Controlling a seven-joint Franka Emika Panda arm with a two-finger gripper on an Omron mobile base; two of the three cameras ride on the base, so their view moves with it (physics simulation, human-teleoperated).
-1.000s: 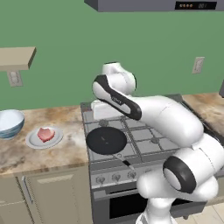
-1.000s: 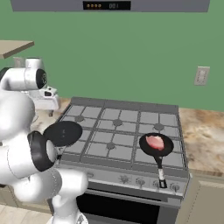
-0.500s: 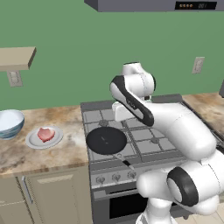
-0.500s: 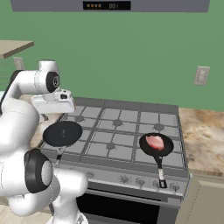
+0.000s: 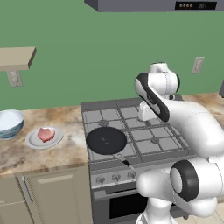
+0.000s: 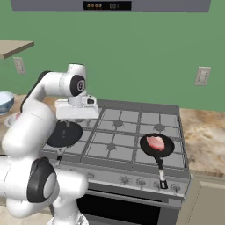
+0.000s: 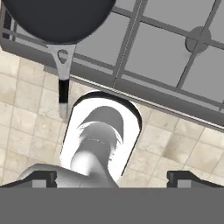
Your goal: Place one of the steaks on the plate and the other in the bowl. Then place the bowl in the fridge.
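Note:
One pink steak (image 5: 45,134) lies on the white-grey plate (image 5: 31,141) on the left counter. Beside it stands the blue-patterned bowl (image 5: 8,123), white inside and holding nothing that I can see; it also shows at the left edge as the bowl (image 6: 4,101). The other steak (image 6: 155,142) rests in a small black frying pan (image 6: 163,151) on the stove's front right. My gripper (image 5: 145,114) (image 6: 77,117) hangs above the stove's left half, pointing down. In the hand view my gripper (image 7: 113,179) is open, fingertips (image 7: 43,177) wide apart with nothing between them. The fridge is out of view.
A larger black pan (image 5: 106,140) (image 6: 65,134) with nothing in it sits on the front left burner, its handle (image 7: 63,83) reaching past the stove's front edge. Grey stove grates (image 7: 166,52) run across the cooktop. A range hood (image 6: 110,5) hangs overhead.
My arm has swung to the right, from near the counter side to above the stove's left half. The gripper stays open with nothing in it. Steaks, plate and bowl have not moved.

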